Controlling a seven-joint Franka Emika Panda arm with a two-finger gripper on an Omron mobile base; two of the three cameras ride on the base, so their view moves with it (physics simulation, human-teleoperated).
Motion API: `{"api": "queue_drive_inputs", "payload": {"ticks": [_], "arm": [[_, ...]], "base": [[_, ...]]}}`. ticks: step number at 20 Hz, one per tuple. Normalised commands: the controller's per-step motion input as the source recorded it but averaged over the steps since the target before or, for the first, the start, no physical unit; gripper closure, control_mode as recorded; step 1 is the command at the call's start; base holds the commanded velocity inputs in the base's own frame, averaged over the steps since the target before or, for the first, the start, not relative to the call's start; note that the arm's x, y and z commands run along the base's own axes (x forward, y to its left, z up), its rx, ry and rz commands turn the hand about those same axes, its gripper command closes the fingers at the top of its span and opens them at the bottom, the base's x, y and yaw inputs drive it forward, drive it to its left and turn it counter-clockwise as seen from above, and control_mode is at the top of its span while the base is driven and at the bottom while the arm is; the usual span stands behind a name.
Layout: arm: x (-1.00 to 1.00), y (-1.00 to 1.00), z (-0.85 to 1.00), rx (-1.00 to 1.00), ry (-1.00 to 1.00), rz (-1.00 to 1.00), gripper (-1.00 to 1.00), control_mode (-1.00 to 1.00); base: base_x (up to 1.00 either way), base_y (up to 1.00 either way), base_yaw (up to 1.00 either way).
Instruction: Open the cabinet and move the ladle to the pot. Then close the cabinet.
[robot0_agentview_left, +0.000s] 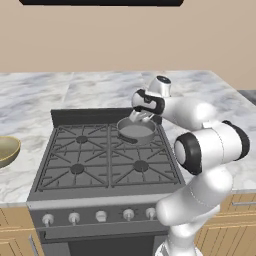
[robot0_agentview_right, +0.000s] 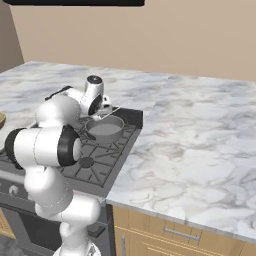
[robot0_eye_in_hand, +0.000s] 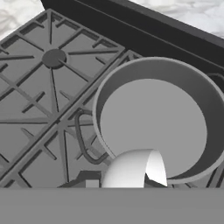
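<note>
Your pincer (robot0_agentview_left: 139, 116) hangs over the back right burner of the stove (robot0_agentview_left: 100, 160), its jaws drawn close on the ladle (robot0_eye_in_hand: 135, 168). In the hand view the ladle's rounded, pale, smooth metal bowl curves up at the bottom edge, overlapping the near rim of the pot (robot0_eye_in_hand: 159, 120); you cannot tell whether it touches the rim. In the right base view a thin pale handle slants up and to the right from the pincer.

The pot is round, shallow and grey, with low straight walls, a flat dull floor and a thin dark loop handle at its side. It sits on the back right burner, straight under your pincer.

The stove top is a dark cast grate of straight ribs radiating from round burner caps, with a raised black strip along the back. Five round pale knobs (robot0_agentview_left: 100, 216) line its grey front panel.

The table (robot0_agentview_right: 200, 135) around it is glossy white marble with grey veins. A rounded tan bowl (robot0_agentview_left: 7, 150) sits on it at the stove's left, well apart from the pot.
</note>
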Motion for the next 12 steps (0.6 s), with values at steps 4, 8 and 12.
{"api": "queue_drive_inputs", "payload": {"ticks": [4, 8, 12], "arm": [[0.17, -0.14, -0.46, 0.0, 0.0, -0.03, 1.0, -1.0], [0.11, -0.09, -0.45, 0.0, 0.0, -0.02, 1.0, -1.0], [0.32, 0.0, -0.39, 0.0, 0.01, -0.02, 1.0, -1.0]], "base": [[0.0, 0.0, 0.0], [0.0, 0.0, 0.0], [0.0, 0.0, 0.0]]}}
